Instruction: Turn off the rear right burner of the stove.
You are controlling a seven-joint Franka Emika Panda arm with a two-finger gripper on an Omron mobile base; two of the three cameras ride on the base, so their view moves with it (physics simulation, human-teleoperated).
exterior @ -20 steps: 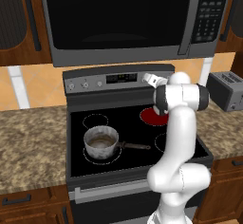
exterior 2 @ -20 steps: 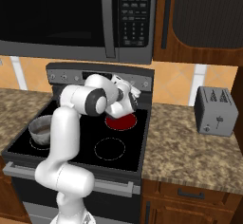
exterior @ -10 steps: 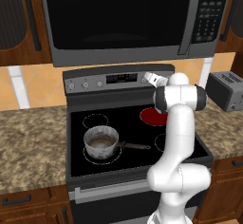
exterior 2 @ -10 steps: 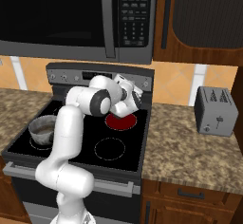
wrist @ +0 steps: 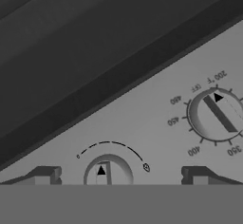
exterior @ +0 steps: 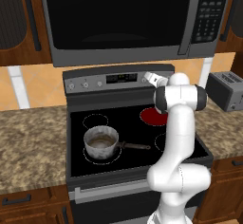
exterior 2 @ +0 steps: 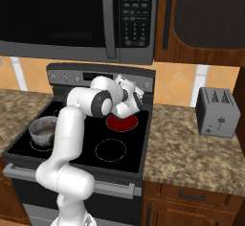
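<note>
The stove (exterior: 124, 124) (exterior 2: 136, 146) is a black glass-top range with a silver-grey back panel (wrist: 142, 123). Its rear right burner (exterior: 152, 117) (exterior 2: 122, 122) glows as a solid red disc. My gripper (exterior: 153, 78) (exterior 2: 137, 91) is up at the right end of that panel. In the hand view the gripper (wrist: 118, 176) stands open, and a small knob (wrist: 108, 172) with an upward pointer sits between its fingertips (wrist: 43, 175); they do not touch it. A larger temperature dial (wrist: 216, 115) lies to the upper right.
A steel saucepan (exterior: 100, 142) (exterior 2: 43, 129) with a dark handle sits on the front left zone. A big microwave (exterior: 123, 23) (exterior 2: 72, 19) hangs low over the stove. A toaster (exterior: 229, 90) (exterior 2: 217, 111) stands on the granite counter to the right.
The hand has edged very slightly closer to the back panel. The burner stays red and the saucepan has not moved.
</note>
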